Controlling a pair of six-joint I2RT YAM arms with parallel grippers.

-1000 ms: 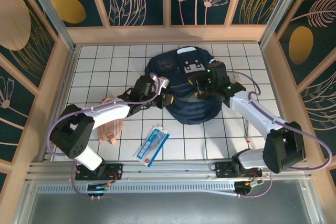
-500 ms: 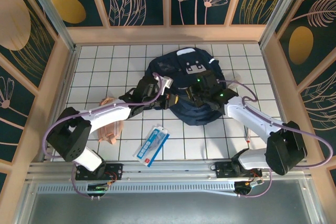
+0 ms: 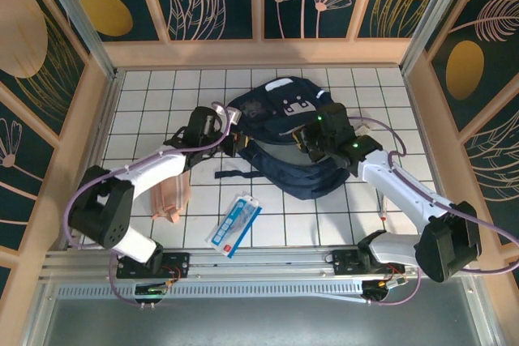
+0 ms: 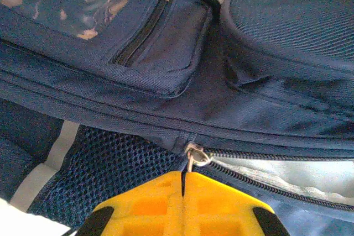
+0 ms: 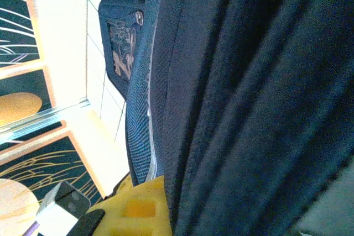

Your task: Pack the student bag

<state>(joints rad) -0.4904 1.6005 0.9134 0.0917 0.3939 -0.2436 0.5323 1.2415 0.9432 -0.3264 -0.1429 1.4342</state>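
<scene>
The student bag (image 3: pixel 296 147), navy blue with white patches, lies in the middle of the table. Its main zipper is partly undone, and pale lining (image 4: pixel 287 172) shows in the gap. My left gripper (image 3: pixel 236 142) sits at the bag's left side. In the left wrist view its yellow fingers (image 4: pixel 221 208) are shut on the metal zipper pull (image 4: pixel 191 158). My right gripper (image 3: pixel 313 140) is over the bag's middle. In the right wrist view one yellow finger (image 5: pixel 141 208) presses against a fold of the bag's fabric (image 5: pixel 232 109), which hides the other finger.
A pink fabric pouch (image 3: pixel 172 194) lies left of the bag, under the left arm. A blue-and-white flat packet (image 3: pixel 233 224) rests near the front edge. A dark strap (image 3: pixel 237 174) trails from the bag's lower left. Wooden walls (image 3: pixel 93 119) enclose the tiled table.
The right gripper has closed on the bag's fabric. The left gripper has moved left and away with the zipper pull. The bag has shifted and its opening has stretched wider.
</scene>
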